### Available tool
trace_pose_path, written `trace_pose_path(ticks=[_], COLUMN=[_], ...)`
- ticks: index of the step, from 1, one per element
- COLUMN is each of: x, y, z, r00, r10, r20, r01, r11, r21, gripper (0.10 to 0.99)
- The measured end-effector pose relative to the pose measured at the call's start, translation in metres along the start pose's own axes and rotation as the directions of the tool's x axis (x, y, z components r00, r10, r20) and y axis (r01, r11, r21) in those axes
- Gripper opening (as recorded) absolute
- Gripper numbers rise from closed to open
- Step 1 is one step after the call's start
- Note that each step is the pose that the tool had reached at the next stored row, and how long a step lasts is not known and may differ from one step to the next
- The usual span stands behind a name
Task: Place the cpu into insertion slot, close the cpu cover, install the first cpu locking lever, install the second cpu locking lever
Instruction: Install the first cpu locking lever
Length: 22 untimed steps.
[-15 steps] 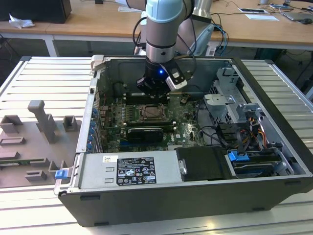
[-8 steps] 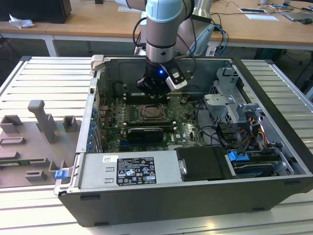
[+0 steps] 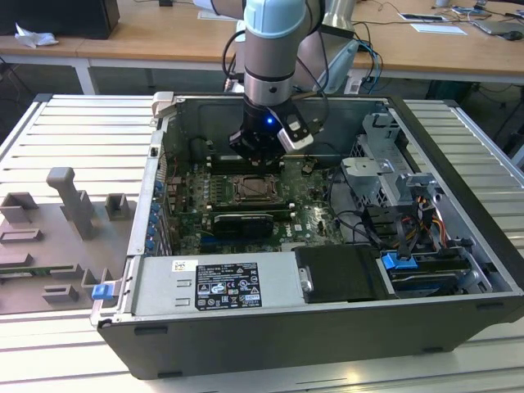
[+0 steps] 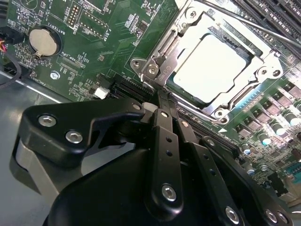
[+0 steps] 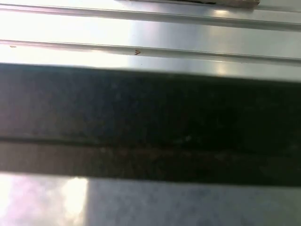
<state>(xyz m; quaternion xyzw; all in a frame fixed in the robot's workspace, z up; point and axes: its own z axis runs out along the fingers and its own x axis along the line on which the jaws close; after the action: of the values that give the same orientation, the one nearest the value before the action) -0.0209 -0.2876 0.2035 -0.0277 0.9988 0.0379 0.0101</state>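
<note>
Silver-grey square cpu (image 4: 214,70) already lay in the insertion slot (image 3: 254,190), with the thin metal cpu cover (image 4: 165,61) closed over it (levers seemingly remained). The black gripper (image 4: 162,92) touched the cover's edge, fingers pressed together, empty.

In the second wrist view the black gripper (image 4: 162,101) body hides the green circuit board (image 4: 108,42) toward six o'clock, and whether its jaws are parted cannot be told. The thin silver metal square cpu cover (image 4: 188,44) is cut by the frame edge at twelve o'clock. In the exterior view the arm hides none of the small square insertion slot (image 3: 254,190); the pale silver-grey cpu (image 4: 214,70) there is too small to tell
</note>
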Motion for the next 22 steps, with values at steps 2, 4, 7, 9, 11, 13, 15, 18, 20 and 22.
trace_pose_path(ticks=[2, 4, 7, 9, 11, 13, 15, 18, 20, 22], x=[0.0000, 0.0000, 0.0001, 0.0001, 0.0001, 0.0000, 0.0000, -0.0001, -0.0002, -0.0002], y=[0.0000, 0.0000, -0.0002, -0.0002, -0.0002, -0.0001, 0.0001, 0.0004, 0.0007, 0.0001], z=[0.0005, 0.0011, 0.0021, 0.0026, 0.0027, 0.0017, -0.0008, -0.0055, -0.0080, -0.0082], r00=[1.0000, 1.0000, 1.0000, 1.0000, 1.0000, 1.0000, 1.0000, 1.0000, 1.0000, 1.0000], r10=[0.000, 0.000, 0.000, 0.000, 0.000, 0.000, 0.000, 0.000, 0.000, 0.000], r20=[-0.0001, -0.0001, -0.0001, -0.0004, -0.0002, 0.0002, 0.0001, -0.0001, 0.0001, -0.0002], r01=[0.000, 0.000, 0.000, 0.000, 0.000, 0.000, 0.000, 0.000, 0.000, 0.000], r11=[1.0000, 1.0000, 1.0000, 1.0000, 1.0000, 1.0000, 1.0000, 1.0000, 1.0000, 1.0000], r21=[0.002, 0.002, 0.002, 0.002, 0.002, 0.002, 0.002, 0.002, 0.002, 0.002], gripper=[0.106, 0.106, 0.106, 0.106, 0.106, 0.106, 0.106, 0.106, 0.106, 0.106])
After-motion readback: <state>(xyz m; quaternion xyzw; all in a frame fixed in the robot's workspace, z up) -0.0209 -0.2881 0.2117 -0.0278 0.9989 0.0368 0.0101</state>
